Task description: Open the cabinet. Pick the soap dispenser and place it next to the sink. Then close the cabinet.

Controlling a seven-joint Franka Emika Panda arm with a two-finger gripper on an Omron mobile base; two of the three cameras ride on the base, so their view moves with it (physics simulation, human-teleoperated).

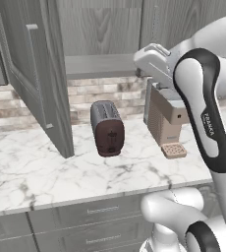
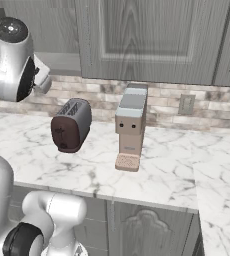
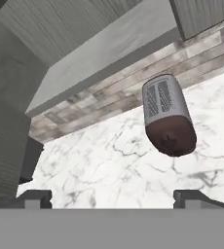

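Standing open, the left door (image 1: 34, 74) of the tall grey wood-grain wall cabinet (image 1: 102, 27) swings out over the white marble worktop (image 1: 61, 172), its slim vertical bar handle (image 1: 36, 74) facing the room; a plain grey shelf (image 1: 102, 65) shows inside. The two-finger gripper (image 3: 111, 197) has its fingers (image 3: 33, 198) spread wide, holding nothing, above the worktop. A grey-and-maroon toaster (image 1: 107, 128) sits below the cabinet, beside a tan coffee machine (image 2: 131, 127) near the brick backsplash (image 2: 167, 102).
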